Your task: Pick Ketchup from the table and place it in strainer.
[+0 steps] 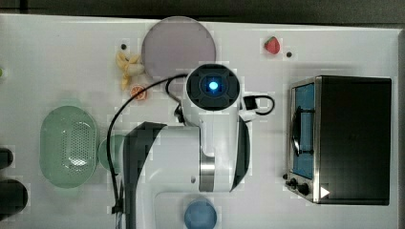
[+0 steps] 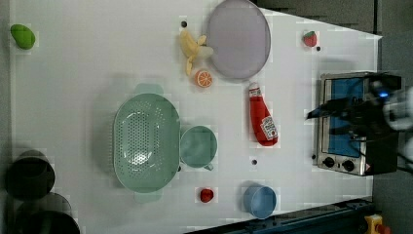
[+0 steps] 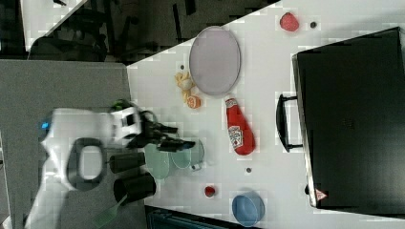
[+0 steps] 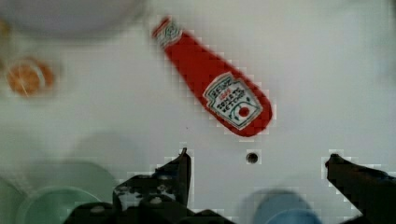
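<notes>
We saw the ketchup [image 4: 214, 78] lying flat on the white table [image 2: 73, 73], its cap end near the lilac plate [image 2: 238, 39] and its base pointing toward the blue cup [image 2: 259, 201]. In the wrist view the gripper [image 4: 257, 161] hung above the table with its two fingers [image 4: 180, 172] spread wide apart and holding nothing, the bottle lying clear of the fingertips and untouched. In the left view the bottle lay to the right of the green cup [image 2: 198, 146], which sat just beside the strainer [image 2: 146, 142].
</notes>
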